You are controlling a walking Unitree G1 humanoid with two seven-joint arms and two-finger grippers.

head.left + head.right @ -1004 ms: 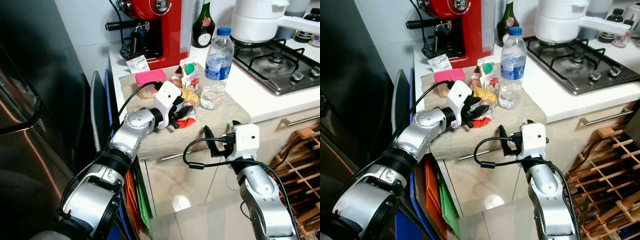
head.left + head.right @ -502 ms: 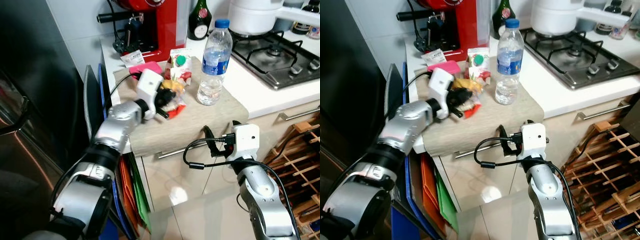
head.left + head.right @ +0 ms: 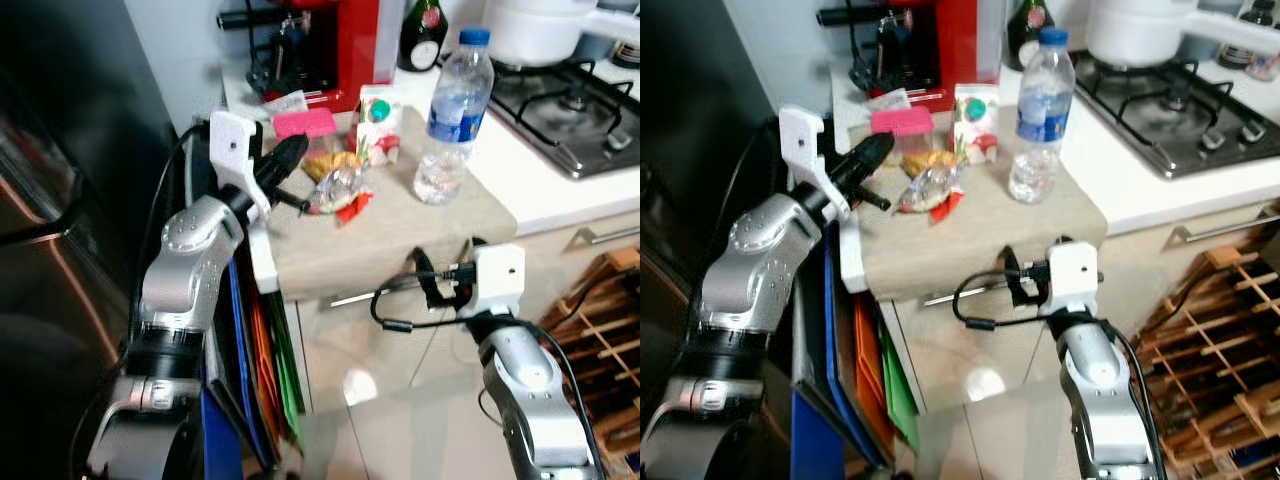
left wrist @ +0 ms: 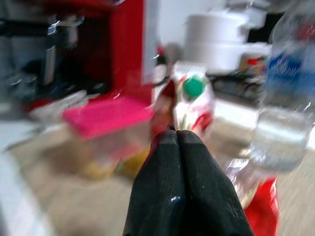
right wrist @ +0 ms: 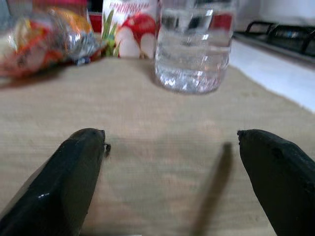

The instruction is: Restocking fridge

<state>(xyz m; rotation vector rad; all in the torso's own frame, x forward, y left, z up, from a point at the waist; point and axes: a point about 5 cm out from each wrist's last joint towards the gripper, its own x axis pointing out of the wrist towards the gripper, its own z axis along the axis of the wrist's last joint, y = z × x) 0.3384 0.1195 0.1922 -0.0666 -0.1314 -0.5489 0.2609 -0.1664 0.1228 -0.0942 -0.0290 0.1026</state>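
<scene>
On the beige mat (image 3: 400, 225) of the counter lie a crinkly snack bag (image 3: 338, 187), a pink-lidded box (image 3: 308, 124), a small juice carton (image 3: 378, 126) and a water bottle (image 3: 452, 104). My left gripper (image 3: 298, 146) hovers at the mat's left edge, just left of the snack bag, shut with nothing in it. In the left wrist view its fingers (image 4: 167, 162) are pressed together and point at the carton (image 4: 193, 103). My right gripper (image 3: 443, 262) is open, low at the counter's front edge, facing the bottle (image 5: 194, 46).
The dark fridge (image 3: 60, 150) stands to the left. Coloured boards (image 3: 262, 350) fill the gap beside the cabinet. A red coffee machine (image 3: 345, 40) stands at the back, a gas hob (image 3: 570, 95) with a white pot to the right, and a wooden wine rack (image 3: 605, 300) low on the right.
My left gripper has risen from the snack bag and pulled back to the left; the bag lies on the mat. The camera has shifted; the right arm holds still.
</scene>
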